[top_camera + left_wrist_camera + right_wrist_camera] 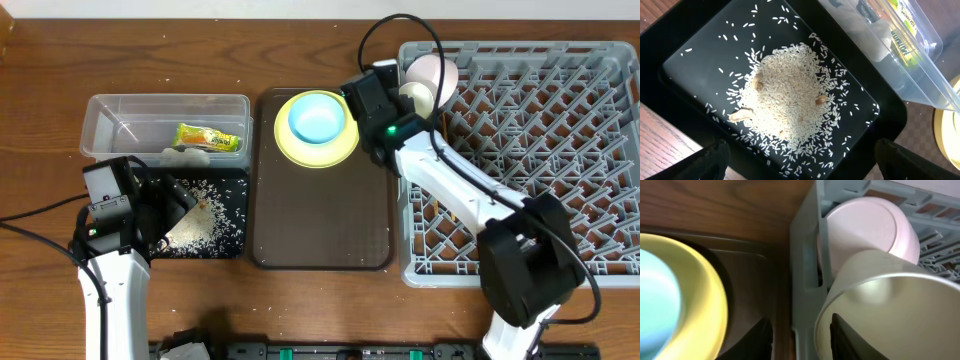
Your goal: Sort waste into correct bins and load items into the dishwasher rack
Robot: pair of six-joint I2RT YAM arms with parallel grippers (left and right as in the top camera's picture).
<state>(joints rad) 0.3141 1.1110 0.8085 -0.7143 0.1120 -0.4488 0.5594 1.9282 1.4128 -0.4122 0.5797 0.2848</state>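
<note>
My right claw [800,337] is half shut over the rim of the cup [880,305], one finger in, one out. I cannot tell if it pinches. The cup sits in the far left corner of the rack [520,150], just beside the pink bowl [865,225]. Just left of the rack, the blue bowl [318,117] sits in the plate [285,140]. Well left of it, my left claw [817,167] hangs wide over rice [787,95] in the black tray [690,60].
</note>
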